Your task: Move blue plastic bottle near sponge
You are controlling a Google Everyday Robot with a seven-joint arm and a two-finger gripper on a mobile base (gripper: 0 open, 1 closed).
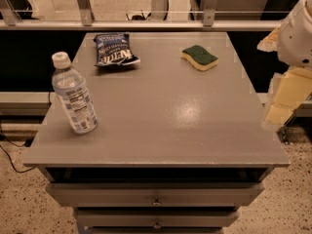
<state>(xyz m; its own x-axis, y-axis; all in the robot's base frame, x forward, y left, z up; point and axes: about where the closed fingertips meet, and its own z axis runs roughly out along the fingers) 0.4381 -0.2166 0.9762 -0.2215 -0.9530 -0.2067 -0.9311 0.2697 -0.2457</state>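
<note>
The blue plastic bottle (pixel 73 94), clear with a white cap and a printed label, stands upright near the left edge of the grey table (pixel 165 126). The sponge (pixel 199 57), dark green on a yellow base, lies flat at the back right of the table. My gripper (pixel 279 112) hangs at the right edge of the view, just beyond the table's right side, below the white arm (pixel 297 30). It is far from the bottle and holds nothing that I can see.
A dark blue snack bag (pixel 114 49) lies at the back of the table, left of the sponge. The table has drawers (pixel 156 195) in front. A metal rail (pixel 146 24) runs behind it. A cable (pixel 9 152) lies on the floor at left.
</note>
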